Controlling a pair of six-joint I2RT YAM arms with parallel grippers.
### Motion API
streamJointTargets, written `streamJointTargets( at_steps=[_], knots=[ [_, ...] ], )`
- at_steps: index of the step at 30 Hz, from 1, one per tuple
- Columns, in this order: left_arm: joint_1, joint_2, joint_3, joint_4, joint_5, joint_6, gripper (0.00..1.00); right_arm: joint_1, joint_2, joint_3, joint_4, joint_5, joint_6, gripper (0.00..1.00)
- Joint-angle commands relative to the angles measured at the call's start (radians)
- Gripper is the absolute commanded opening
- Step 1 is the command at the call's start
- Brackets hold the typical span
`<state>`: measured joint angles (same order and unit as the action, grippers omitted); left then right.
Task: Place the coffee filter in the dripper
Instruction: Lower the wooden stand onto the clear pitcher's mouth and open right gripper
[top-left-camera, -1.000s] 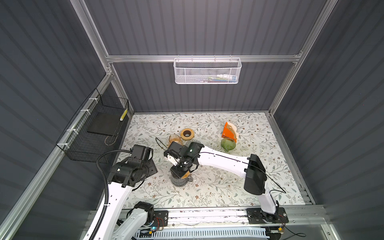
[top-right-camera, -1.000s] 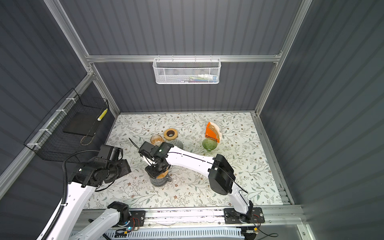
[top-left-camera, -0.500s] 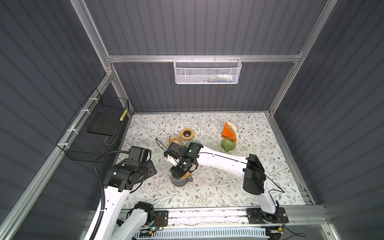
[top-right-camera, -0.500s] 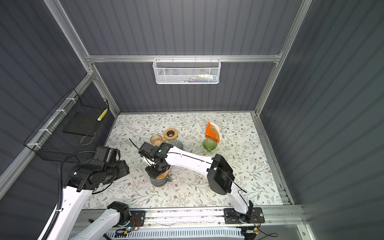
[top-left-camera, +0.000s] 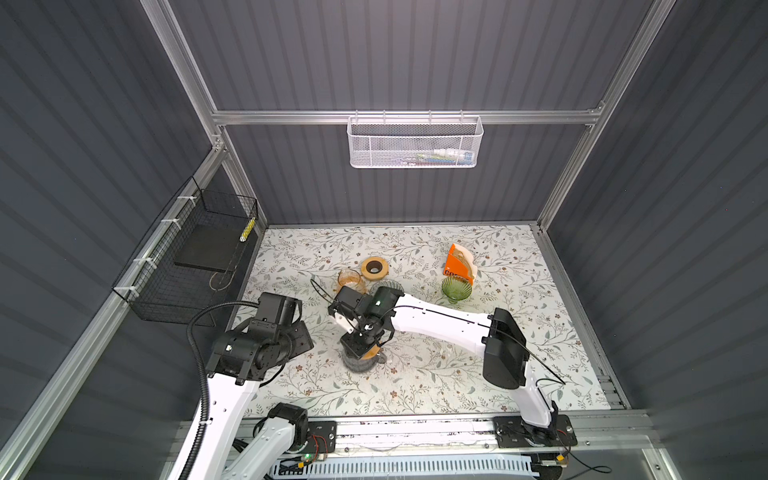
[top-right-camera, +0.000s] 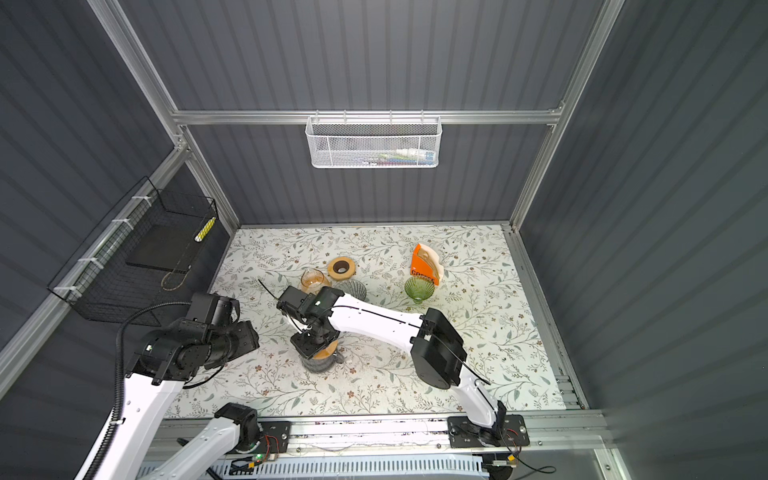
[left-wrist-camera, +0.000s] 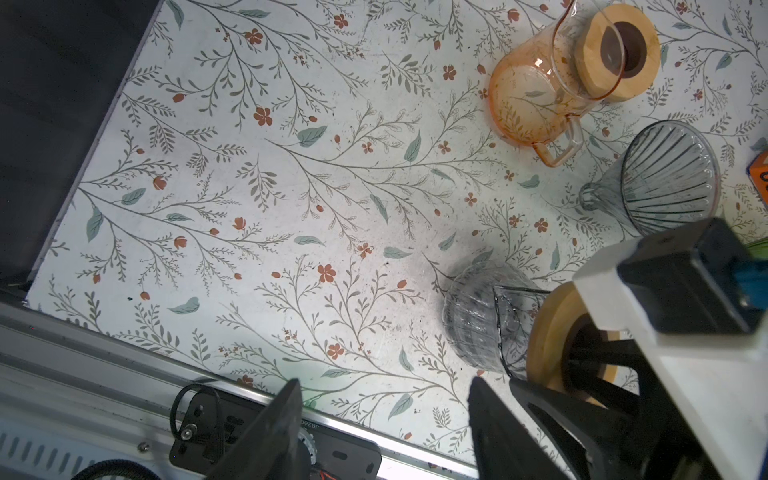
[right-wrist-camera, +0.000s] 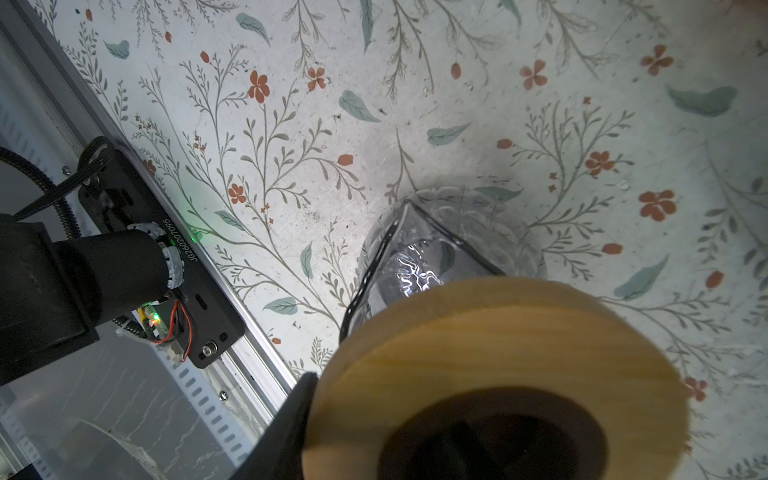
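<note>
Cream coffee filters (top-left-camera: 465, 254) stick out of an orange box (top-left-camera: 456, 266) at the back right. A green dripper (top-left-camera: 456, 289) stands just in front of the box, and a grey glass dripper (top-left-camera: 388, 286) sits near the middle. My right gripper (top-left-camera: 362, 344) reaches across to the front centre. It is opening on a wooden ring (right-wrist-camera: 498, 332), one finger against the outer wall and one inside the hole. The ring rests on a grey glass carafe (right-wrist-camera: 415, 257). My left gripper (left-wrist-camera: 382, 399) hangs open and empty to the left of the carafe (left-wrist-camera: 469, 320).
An orange glass carafe (top-left-camera: 351, 279) and a second wooden ring (top-left-camera: 374, 268) stand behind the right arm. A black wire basket (top-left-camera: 199, 257) hangs on the left wall and a white mesh basket (top-left-camera: 415, 143) on the back wall. The metal front rail (left-wrist-camera: 124, 365) runs close below my left gripper.
My left arm has drawn back a little toward the front left. The right arm stays over the grey carafe with the wooden ring.
</note>
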<state>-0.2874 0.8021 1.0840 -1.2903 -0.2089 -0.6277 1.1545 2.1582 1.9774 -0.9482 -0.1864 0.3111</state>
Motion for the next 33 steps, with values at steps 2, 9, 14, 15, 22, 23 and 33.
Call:
streamJointTargets(
  at_steps=[2,9,14,15,22,23,33],
  knots=[
    [-0.006,-0.015,0.033,-0.02,0.011,0.025,0.65,0.007,0.024,0.04,-0.031,0.013,0.006,0.44],
    [-0.006,-0.023,0.037,-0.021,0.011,0.028,0.65,0.009,0.035,0.063,-0.046,0.019,0.005,0.46],
    [-0.006,-0.026,0.035,-0.021,0.009,0.031,0.65,0.01,0.035,0.074,-0.052,0.012,0.008,0.46],
    [-0.006,-0.027,0.035,-0.021,0.008,0.032,0.65,0.01,0.035,0.075,-0.053,0.01,0.009,0.46],
    [-0.006,-0.017,0.04,-0.002,0.034,0.051,0.65,0.013,0.016,0.069,-0.037,0.0,0.016,0.45],
    [-0.006,-0.015,0.04,0.004,0.042,0.054,0.65,0.012,0.015,0.068,-0.032,-0.003,0.017,0.45],
    [-0.006,-0.015,0.043,0.028,0.062,0.065,0.65,0.022,0.026,0.067,-0.009,-0.008,0.032,0.44]
  ],
)
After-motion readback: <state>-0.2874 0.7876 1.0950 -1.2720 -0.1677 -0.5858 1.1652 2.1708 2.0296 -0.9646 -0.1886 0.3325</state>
